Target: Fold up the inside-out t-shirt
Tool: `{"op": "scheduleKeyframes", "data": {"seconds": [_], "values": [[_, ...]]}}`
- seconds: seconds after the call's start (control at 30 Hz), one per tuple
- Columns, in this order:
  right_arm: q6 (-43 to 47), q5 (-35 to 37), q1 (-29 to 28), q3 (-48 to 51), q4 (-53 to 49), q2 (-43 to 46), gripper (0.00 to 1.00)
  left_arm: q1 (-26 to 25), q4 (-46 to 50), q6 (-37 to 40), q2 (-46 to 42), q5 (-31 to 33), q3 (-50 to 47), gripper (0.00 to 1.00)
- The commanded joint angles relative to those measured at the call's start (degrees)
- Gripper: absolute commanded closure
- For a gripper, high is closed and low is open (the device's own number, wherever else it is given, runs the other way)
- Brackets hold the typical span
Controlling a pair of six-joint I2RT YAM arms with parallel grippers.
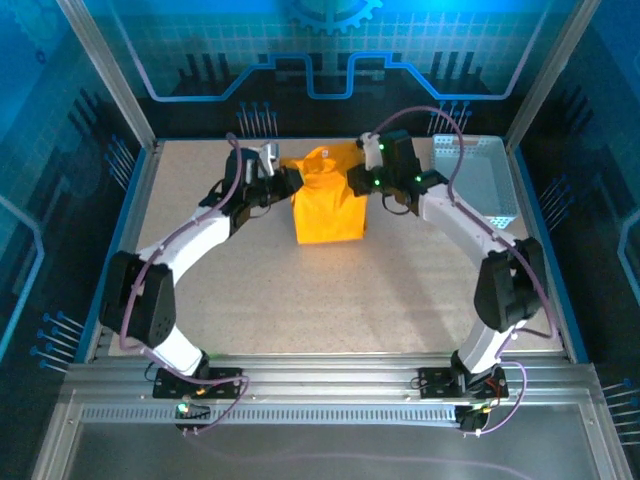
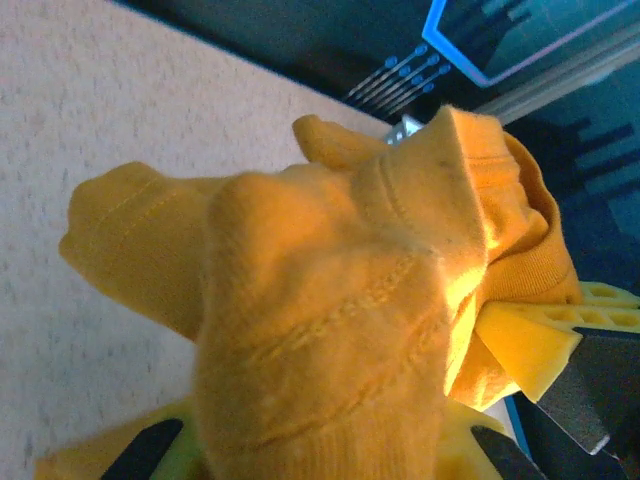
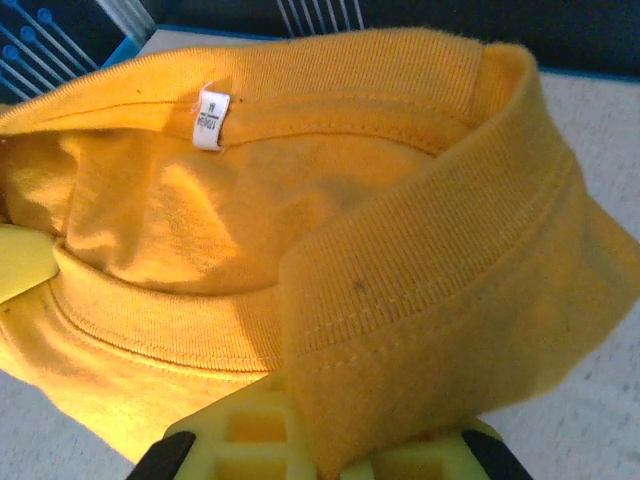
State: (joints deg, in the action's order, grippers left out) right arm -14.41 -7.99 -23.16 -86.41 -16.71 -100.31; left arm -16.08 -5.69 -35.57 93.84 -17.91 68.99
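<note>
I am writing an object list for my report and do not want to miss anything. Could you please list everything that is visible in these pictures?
t-shirt: one, orange-yellow, bunched at the middle of the table's far half, held at its top from both sides
size label: one, white, sewn inside the t-shirt's collar
basket: one, pale and perforated, far right corner of the table
table: one, speckled beige, under everything
walls: blue, patterned, around the table
left arm: one, white and black, purple cable
right arm: one, same colours
left fingers: shut on the t-shirt
right fingers: yellow, shut on the collar
</note>
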Motion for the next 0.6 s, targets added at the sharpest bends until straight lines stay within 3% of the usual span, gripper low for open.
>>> {"op": "scheduleKeyframes", "data": {"seconds": [0.0, 0.17, 0.43, 0.57], "values": [[2.21, -1.36, 0.98, -8.13, -4.31, -3.83, 1.0, 0.95, 0.61, 2.83, 1.72, -1.85, 6.12, 1.0], [3.25, -1.43, 0.03, -5.23, -0.59, -4.43, 1.0, 0.79, -3.28, 5.61, 0.28, -2.07, 0.88, 1.0], [1.38, 1.09, -4.68, 19.85, 14.47, 3.92, 1.0, 0.37, -16.44, 2.6, -5.65, -3.76, -23.13, 1.0], [0.07, 3.81, -7.76, 30.53, 16.56, 11.82, 1.0, -1.56, -18.59, 1.03, -11.62, -4.1, -31.75, 1.0]]}}
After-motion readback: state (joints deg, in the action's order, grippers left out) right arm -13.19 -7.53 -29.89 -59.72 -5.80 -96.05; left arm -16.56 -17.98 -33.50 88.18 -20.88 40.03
